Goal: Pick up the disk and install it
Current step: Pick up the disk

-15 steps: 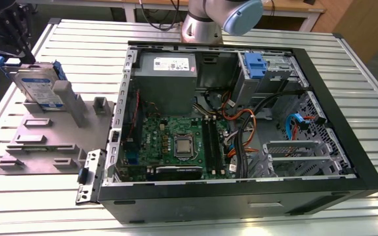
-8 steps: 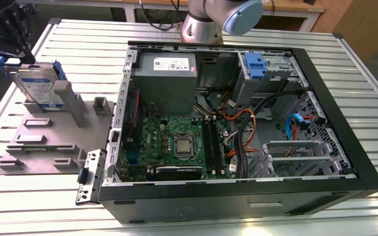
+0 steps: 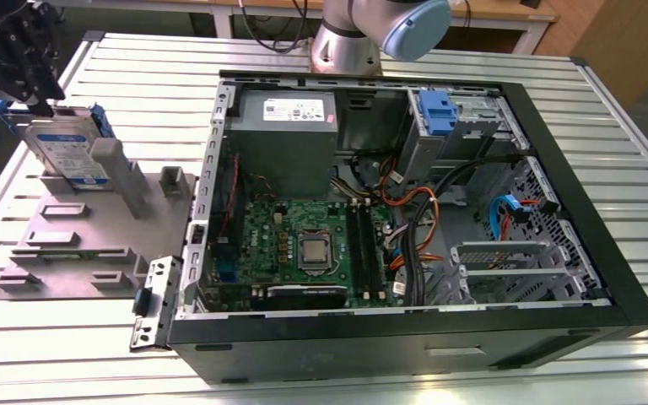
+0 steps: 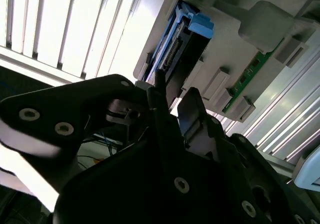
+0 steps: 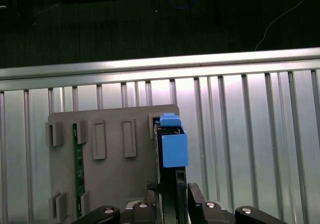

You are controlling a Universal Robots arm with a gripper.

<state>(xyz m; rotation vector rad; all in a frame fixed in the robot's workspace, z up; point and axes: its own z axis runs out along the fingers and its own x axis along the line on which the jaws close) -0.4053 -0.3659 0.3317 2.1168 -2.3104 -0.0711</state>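
The disk [image 3: 71, 152] stands on its edge in a slot of the grey holder [image 3: 77, 228] at the exterior view's left, its white-and-blue label facing out and blue rails along its sides. My black gripper [image 3: 40, 105] hangs right at the disk's upper edge. In the first wrist view the disk [image 5: 174, 146] appears edge-on with its blue rail tab toward the camera, and my gripper [image 5: 172, 196] is open, one finger close on each side of it. In the second wrist view the gripper [image 4: 175, 101] points at the disk's connector end [image 4: 180, 44].
An open computer case [image 3: 414, 194] lies at the middle of the slatted metal table [image 3: 594, 110], with a grey power supply [image 3: 284, 126], the motherboard and a blue bracket [image 3: 437, 110] in a drive bay. A green memory stick [image 5: 76, 169] sits in the holder.
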